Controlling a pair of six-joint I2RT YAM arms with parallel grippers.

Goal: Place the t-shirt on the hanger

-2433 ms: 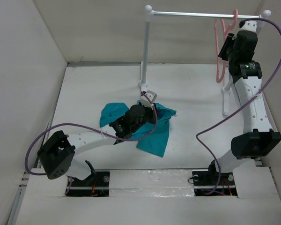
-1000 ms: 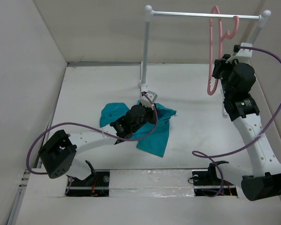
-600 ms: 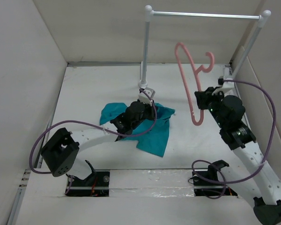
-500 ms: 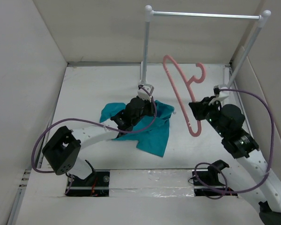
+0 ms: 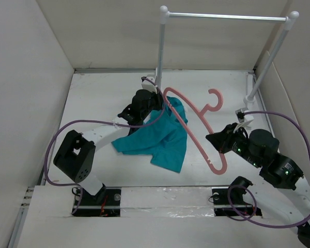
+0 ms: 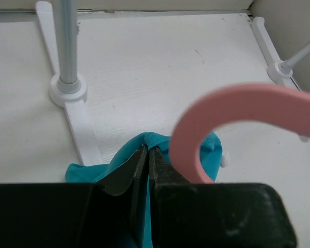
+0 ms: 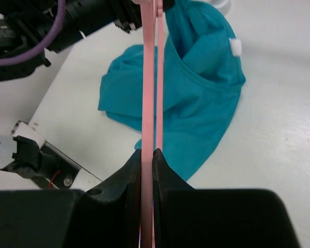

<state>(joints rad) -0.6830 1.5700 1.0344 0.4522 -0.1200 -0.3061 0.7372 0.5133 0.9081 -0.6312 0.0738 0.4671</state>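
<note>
The teal t-shirt (image 5: 160, 137) is lifted at its collar by my left gripper (image 5: 156, 99), which is shut on the cloth; the rest drapes down to the table. In the left wrist view the gripper (image 6: 147, 150) pinches a fold of the t-shirt (image 6: 157, 142). My right gripper (image 5: 216, 140) is shut on the pink hanger (image 5: 188, 120), held in the air off the rail. One hanger end sits right at the lifted collar. In the right wrist view the gripper (image 7: 147, 154) clamps the hanger (image 7: 147, 77) over the t-shirt (image 7: 196, 98).
The silver rail (image 5: 225, 16) on white posts spans the back, its left post (image 5: 159, 51) just behind my left gripper and its base (image 6: 67, 90) close by. White walls enclose the table on three sides.
My right arm took the hanger off the rail and carried it down and left to the t-shirt. My left gripper moved the collar back toward the left post.
</note>
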